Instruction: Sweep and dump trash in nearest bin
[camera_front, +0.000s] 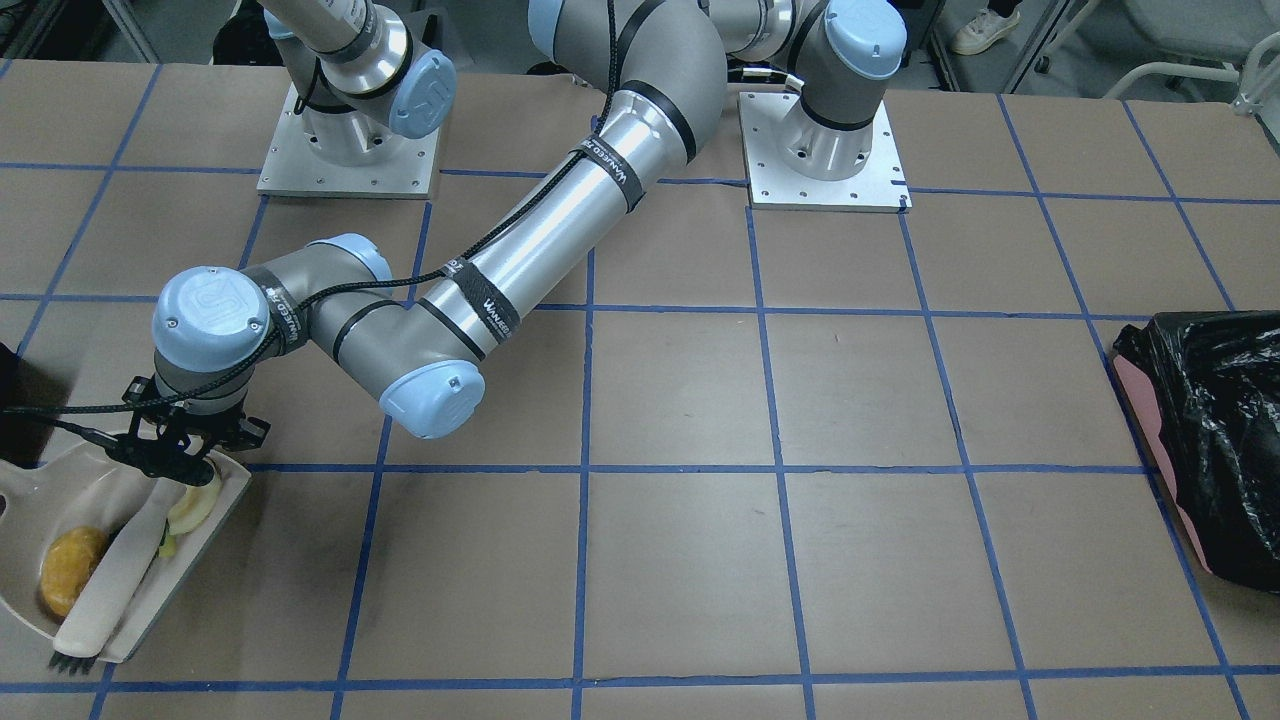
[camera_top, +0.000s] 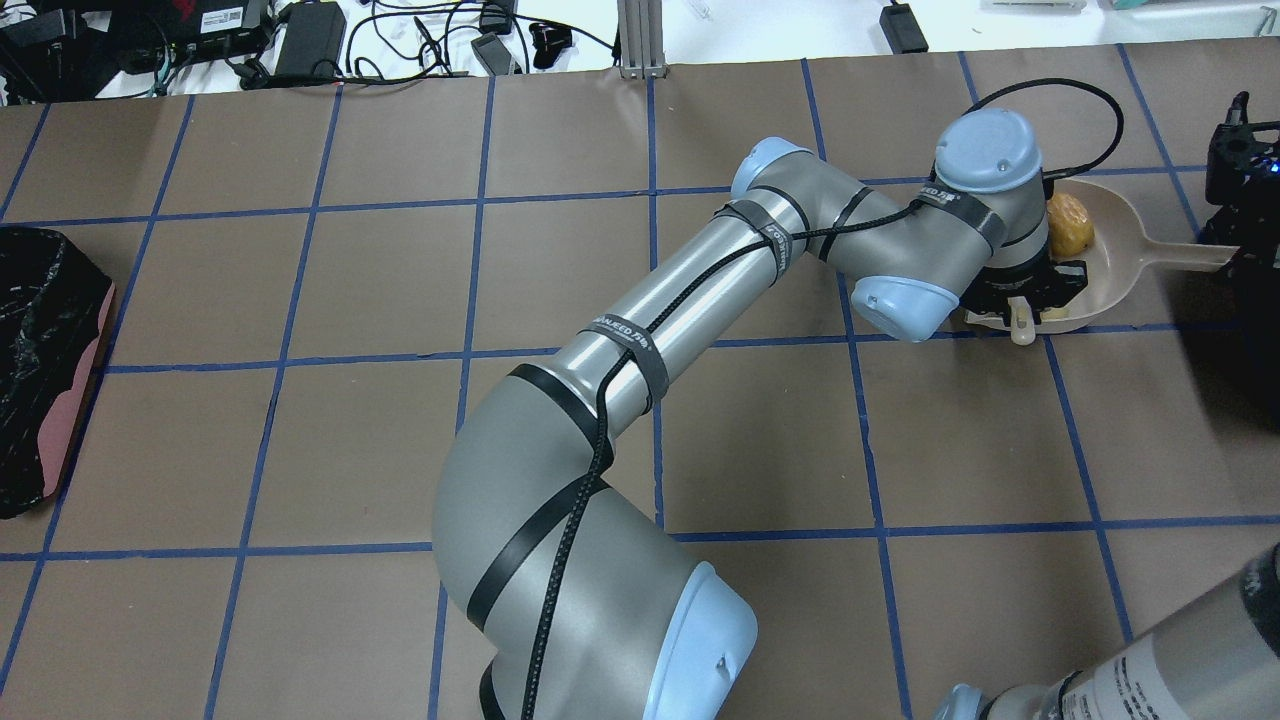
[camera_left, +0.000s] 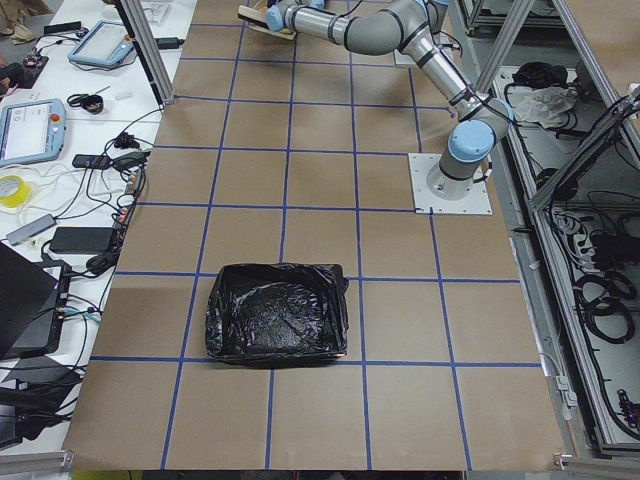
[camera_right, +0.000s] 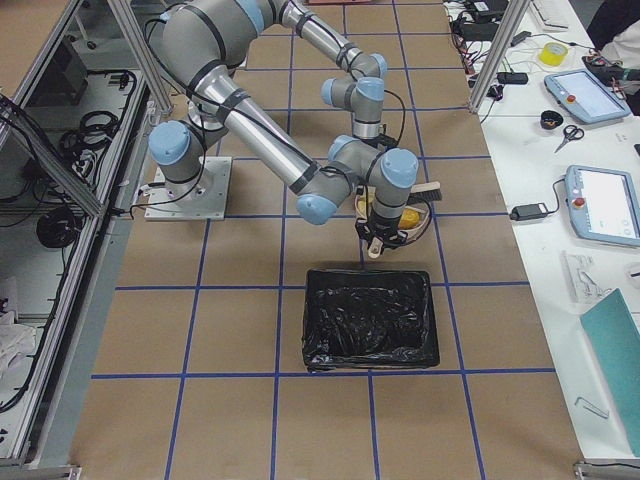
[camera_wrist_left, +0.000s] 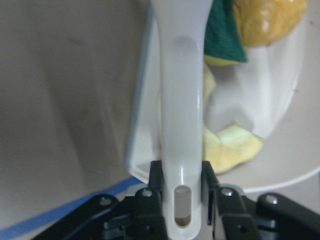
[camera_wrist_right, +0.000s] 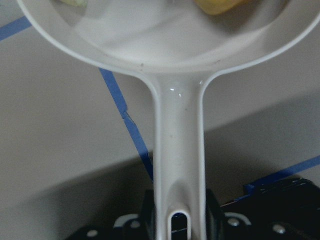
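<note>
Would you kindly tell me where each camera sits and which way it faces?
Front-facing: across the table, facing both bases; left gripper over the dustpan.
Overhead: behind the robot, looking forward-down; left arm crosses rightward.
Exterior left: table's left end; pink bin nearest, left base beyond.
Exterior right: right end; black bin nearest, right arm large.
Left wrist: along the gripped brush.
Right wrist: right gripper holding dustpan handle.
Both wrists share the dustpan.
</note>
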